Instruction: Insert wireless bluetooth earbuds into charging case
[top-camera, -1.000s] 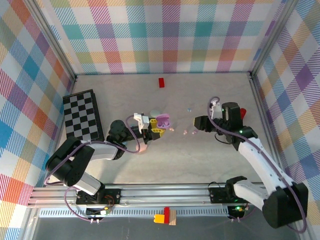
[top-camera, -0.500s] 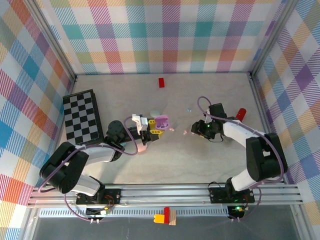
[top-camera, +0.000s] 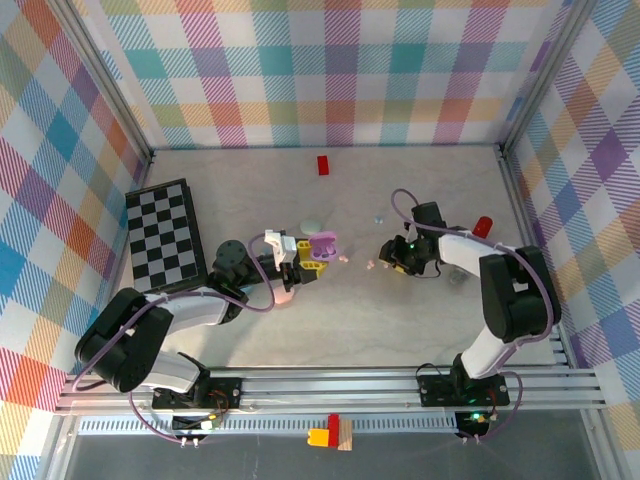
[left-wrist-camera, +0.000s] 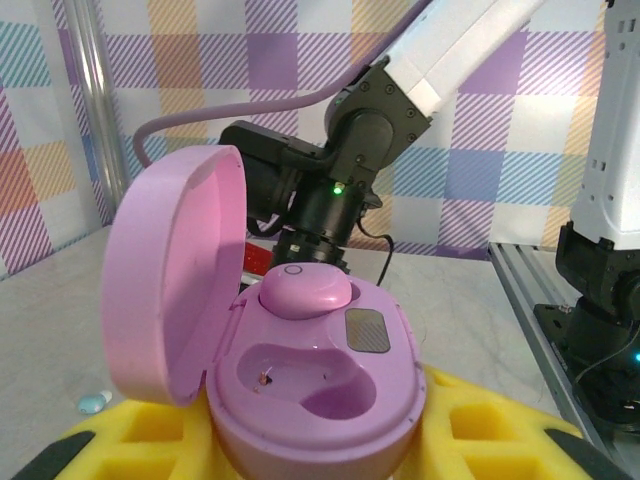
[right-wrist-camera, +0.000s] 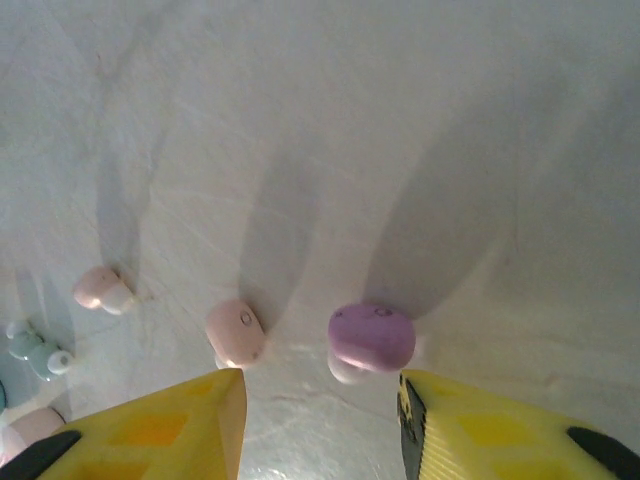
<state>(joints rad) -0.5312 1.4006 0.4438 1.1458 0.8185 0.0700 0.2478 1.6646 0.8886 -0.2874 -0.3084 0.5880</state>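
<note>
Your left gripper (top-camera: 306, 263) sits just left of centre in the overhead view. Its yellow fingers (left-wrist-camera: 130, 440) are clamped on the lilac charging case (left-wrist-camera: 320, 380), one on either side of the base. The case is open, with the lid (left-wrist-camera: 175, 280) standing up on the left of the left-wrist frame. A lilac earbud (left-wrist-camera: 305, 290) is seated in the far socket, beside a small grey square, and the near socket is a bare hollow. Behind the case you see the right arm (left-wrist-camera: 350, 170) with a green light on. Down in the lower left corner a light blue bud (left-wrist-camera: 95, 402) lies on the table (left-wrist-camera: 40, 330).

Now your right gripper (top-camera: 394, 257), right of centre overhead, is low over the table with its fingers (right-wrist-camera: 170, 425) partly open. In the right-wrist frame a second lilac bud (right-wrist-camera: 372, 337) lies on the table in the gap just ahead of the tips, nearer the finger at the right. Touching or not, I cannot tell. A pink bud (right-wrist-camera: 236, 331) lies just left of it, by the other fingertip. A second pink bud (right-wrist-camera: 103, 288) and a pale mint bud (right-wrist-camera: 35, 347) sit further left, at the frame's edge.

Overhead, a red block (top-camera: 323, 165) lies near the back wall at upper centre, and a checkerboard (top-camera: 165, 232) lies at the left.
</note>
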